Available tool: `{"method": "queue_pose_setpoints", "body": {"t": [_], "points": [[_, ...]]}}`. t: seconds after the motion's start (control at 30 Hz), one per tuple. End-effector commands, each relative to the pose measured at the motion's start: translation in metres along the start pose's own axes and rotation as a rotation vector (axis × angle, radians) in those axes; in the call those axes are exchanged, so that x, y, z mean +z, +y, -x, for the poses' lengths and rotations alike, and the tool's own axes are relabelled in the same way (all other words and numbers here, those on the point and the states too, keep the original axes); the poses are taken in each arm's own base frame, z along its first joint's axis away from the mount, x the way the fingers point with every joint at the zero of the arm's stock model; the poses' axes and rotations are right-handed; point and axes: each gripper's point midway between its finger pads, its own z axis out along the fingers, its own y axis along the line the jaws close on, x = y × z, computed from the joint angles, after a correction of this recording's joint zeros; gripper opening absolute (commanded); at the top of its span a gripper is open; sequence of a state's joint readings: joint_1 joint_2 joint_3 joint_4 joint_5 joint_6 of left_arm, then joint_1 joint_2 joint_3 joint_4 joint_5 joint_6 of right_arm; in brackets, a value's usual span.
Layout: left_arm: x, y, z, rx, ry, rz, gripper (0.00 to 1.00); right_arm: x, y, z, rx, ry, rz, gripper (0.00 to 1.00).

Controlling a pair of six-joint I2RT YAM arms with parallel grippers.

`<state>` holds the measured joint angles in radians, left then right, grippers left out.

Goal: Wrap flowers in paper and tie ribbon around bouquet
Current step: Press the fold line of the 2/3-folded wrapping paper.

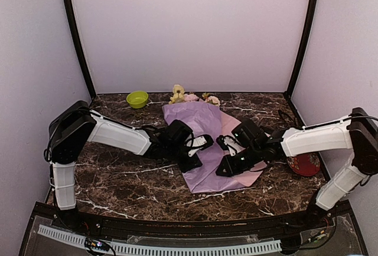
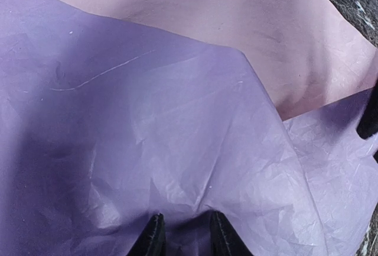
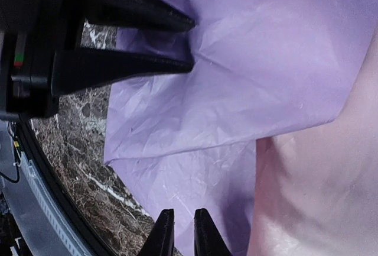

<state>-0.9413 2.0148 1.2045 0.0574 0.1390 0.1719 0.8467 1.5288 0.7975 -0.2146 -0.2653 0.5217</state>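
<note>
Overhead, the lilac paper (image 1: 198, 123) is lying folded over the flowers (image 1: 178, 93) on the marbled counter (image 1: 118, 179), so only the pale pink and yellow heads are poking out at its far end, toward the back wall. A pinker underside is showing along the right fold. The left tool (image 1: 201, 149) and right tool (image 1: 227, 158) are meeting over the sheet's near half, seemingly to stop the loose flap from springing open. A green bowl (image 1: 137, 99) is sitting left of the blooms. Through the left wrist camera, the thin, crinkled tissue is puckering between that tool's partly spread fingers (image 2: 155, 238); whether they are gripping it I cannot tell. Through the right wrist camera, the right tool's fingers (image 3: 165, 235) are hovering nearly pressed together over the paper's near edge, and I cannot tell whether any paper is caught.
</note>
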Motion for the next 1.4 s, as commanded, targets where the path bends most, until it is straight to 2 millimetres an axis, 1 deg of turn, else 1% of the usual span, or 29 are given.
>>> {"method": "queue_pose_setpoints", "body": {"t": [0.0,0.03,0.1,0.17,0.2,0.3,0.4,0.47,0.53,0.6,0.63,0.67,0.73,0.83,0.87,0.9,1.0,1.07,1.1,1.2,1.27,1.37], "points": [[0.005,-0.011,-0.025,-0.012,0.074,-0.038,0.27,0.007,-0.01,-0.034,0.047,0.068,0.0,0.12],[0.005,-0.01,-0.026,-0.01,0.075,-0.033,0.27,0.009,-0.02,-0.043,0.07,0.087,-0.038,0.11],[0.003,-0.009,-0.025,-0.012,0.079,-0.028,0.27,0.01,-0.048,-0.067,0.128,0.15,-0.161,0.1],[0.003,-0.009,-0.025,-0.006,0.081,-0.028,0.27,0.003,-0.074,-0.087,0.167,0.195,-0.293,0.1],[0.003,-0.009,-0.025,0.0,0.081,-0.027,0.27,-0.002,-0.083,-0.094,0.179,0.208,-0.344,0.1],[0.003,-0.007,-0.029,0.012,0.088,-0.016,0.27,-0.023,-0.102,-0.115,0.218,0.224,-0.449,0.11],[0.002,-0.007,-0.029,0.012,0.1,-0.018,0.27,-0.046,-0.11,-0.123,0.261,0.205,-0.508,0.13],[0.001,-0.008,-0.029,0.016,0.098,-0.024,0.27,-0.062,-0.111,-0.122,0.27,0.186,-0.542,0.15],[0.001,-0.008,-0.029,0.021,0.094,-0.024,0.27,-0.076,-0.108,-0.109,0.253,0.151,-0.571,0.15],[0.001,-0.008,-0.028,0.018,0.094,-0.019,0.27,-0.086,-0.093,-0.081,0.197,0.093,-0.554,0.15],[0.001,-0.008,-0.028,0.015,0.095,-0.02,0.27,-0.088,-0.078,-0.064,0.158,0.052,-0.519,0.14],[0.001,-0.008,-0.028,0.014,0.094,-0.024,0.27,-0.085,-0.06,-0.048,0.112,0.016,-0.466,0.13],[0.002,-0.01,-0.029,0.02,0.092,-0.03,0.27,-0.071,-0.017,-0.023,-0.001,-0.042,-0.318,0.12],[0.002,-0.009,-0.03,0.017,0.095,-0.024,0.27,-0.042,0.05,-0.009,-0.13,-0.074,-0.04,0.11],[0.002,-0.009,-0.03,0.014,0.097,-0.026,0.27,-0.033,0.059,-0.012,-0.151,-0.058,-0.001,0.11],[0.002,-0.01,-0.031,0.012,0.1,-0.031,0.27,-0.024,0.067,-0.009,-0.167,-0.067,0.036,0.11],[0.002,-0.011,-0.031,0.013,0.1,-0.036,0.27,-0.003,0.074,-0.001,-0.201,-0.075,0.064,0.11],[0.002,-0.01,-0.031,0.009,0.1,-0.033,0.27,0.007,0.075,0.001,-0.219,-0.081,0.075,0.11],[0.002,-0.01,-0.031,0.004,0.101,-0.033,0.27,0.012,0.071,-0.001,-0.224,-0.08,0.069,0.11],[0.001,-0.012,-0.031,0.002,0.106,-0.046,0.27,0.025,0.044,-0.016,-0.197,-0.037,-0.025,0.11],[0.001,-0.011,-0.032,0.005,0.111,-0.038,0.27,0.034,0.024,-0.034,-0.168,0.016,-0.084,0.11],[0.002,-0.01,-0.034,0.007,0.11,-0.03,0.28,0.037,0.004,-0.052,-0.133,0.055,-0.14,0.11]]}}
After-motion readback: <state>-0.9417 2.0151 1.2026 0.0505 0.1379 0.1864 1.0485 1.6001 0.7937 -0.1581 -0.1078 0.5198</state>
